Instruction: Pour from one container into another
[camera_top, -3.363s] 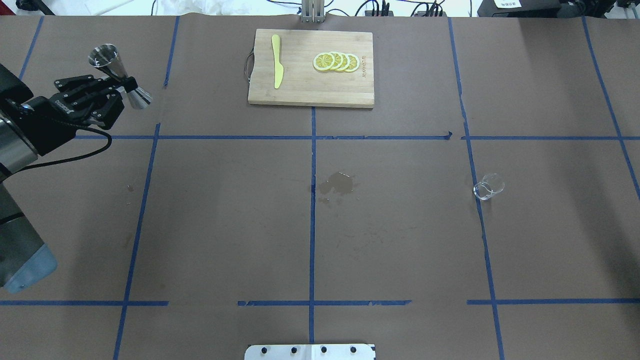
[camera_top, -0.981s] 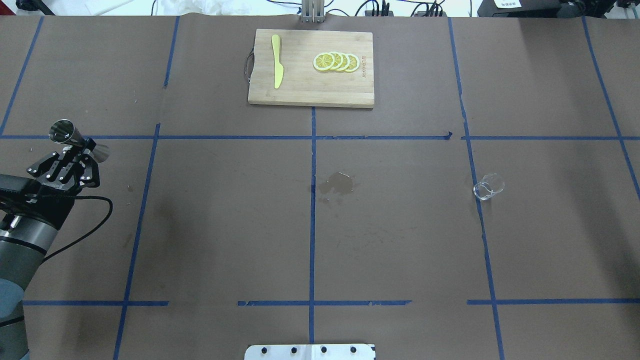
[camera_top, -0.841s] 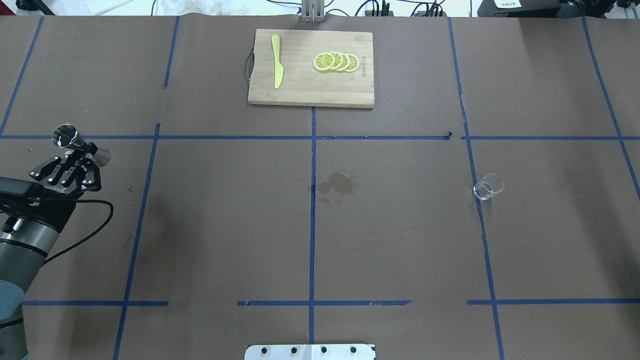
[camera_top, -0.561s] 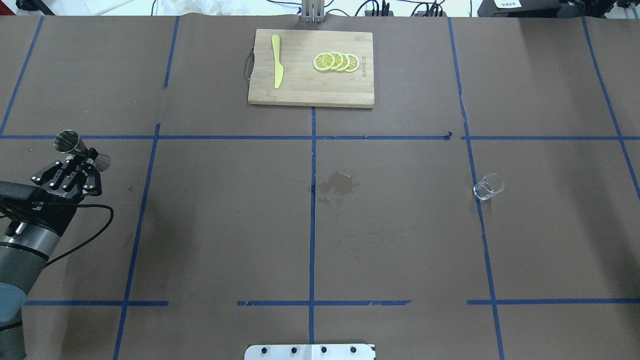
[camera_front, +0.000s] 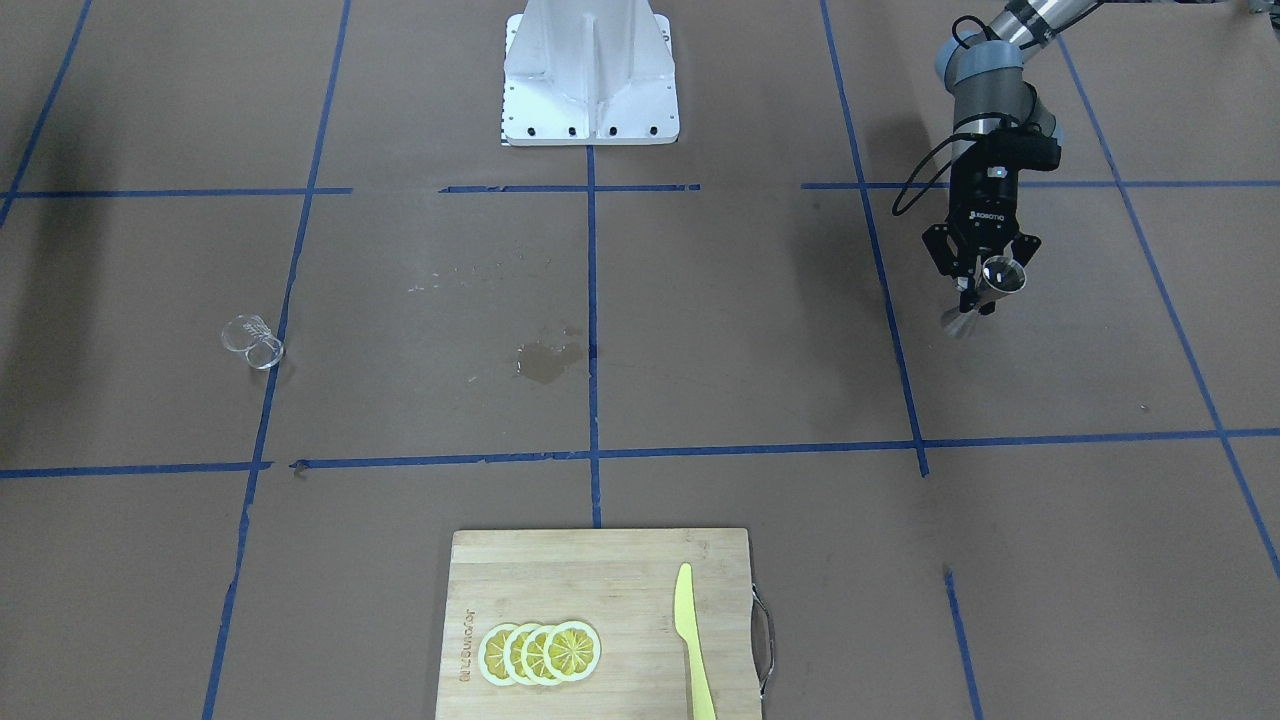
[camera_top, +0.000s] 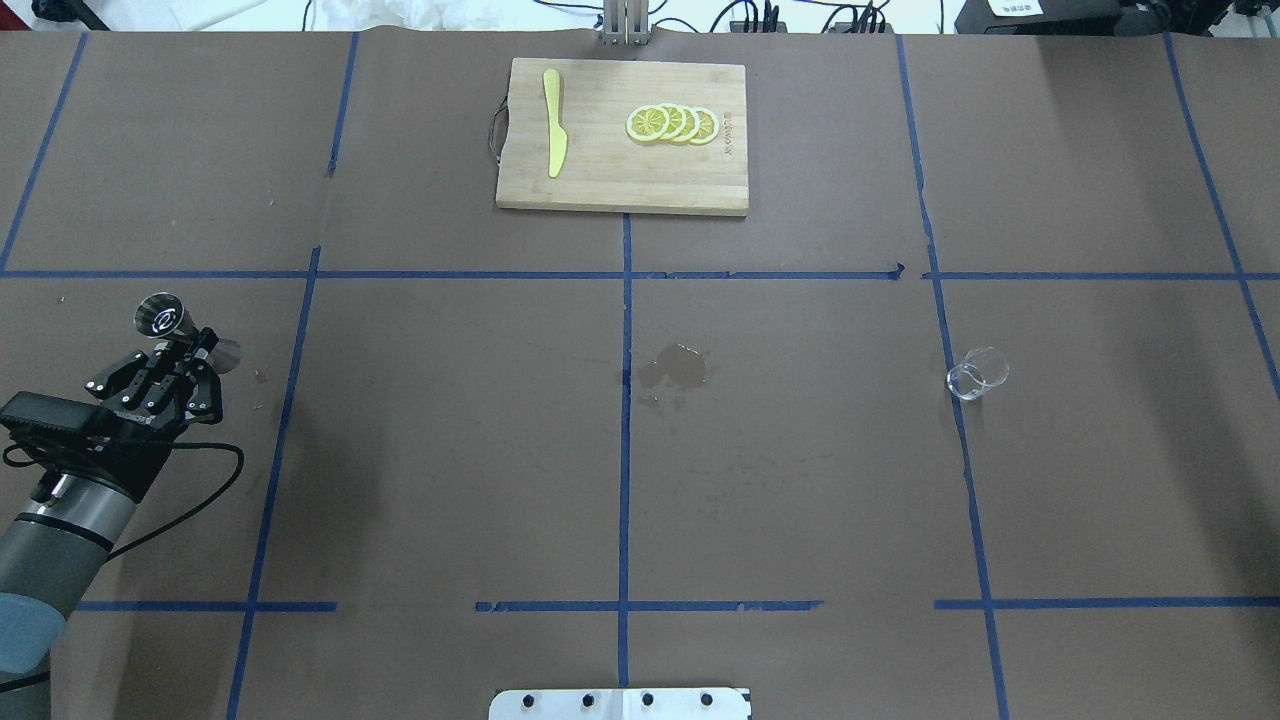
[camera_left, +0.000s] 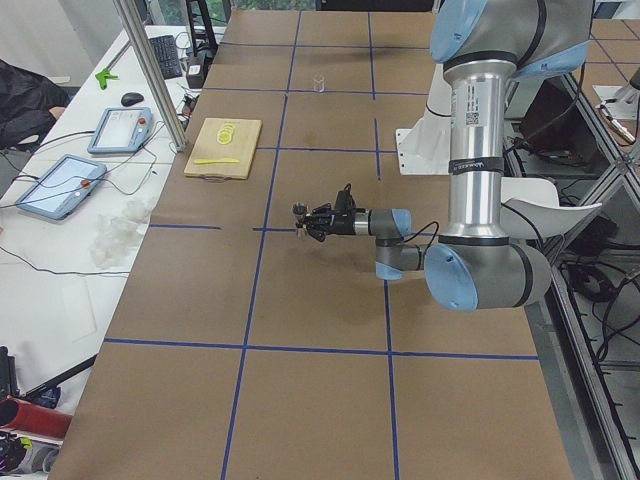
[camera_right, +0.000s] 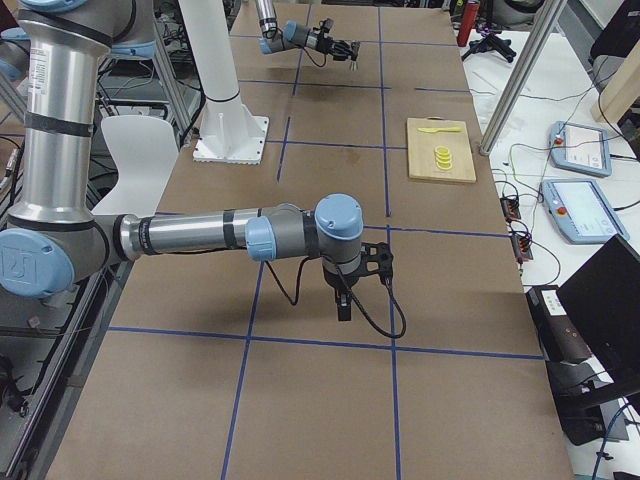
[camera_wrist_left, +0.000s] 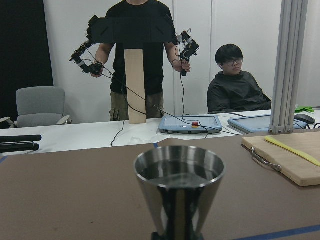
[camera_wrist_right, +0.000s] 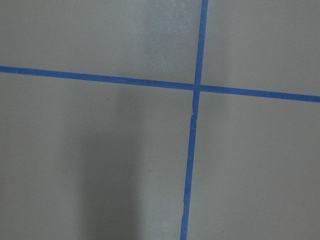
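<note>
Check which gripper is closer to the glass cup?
Right, most likely. The right gripper hangs over the right end of the table, the same side as the glass cup, outside the overhead view. The left gripper, holding the jigger, is at the opposite end.

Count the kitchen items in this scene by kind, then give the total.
Lemon slices: 4
Yellow knife: 1
Wooden cutting board: 1
Clear glass cup: 1
Steel jigger: 1
Total: 8
</note>
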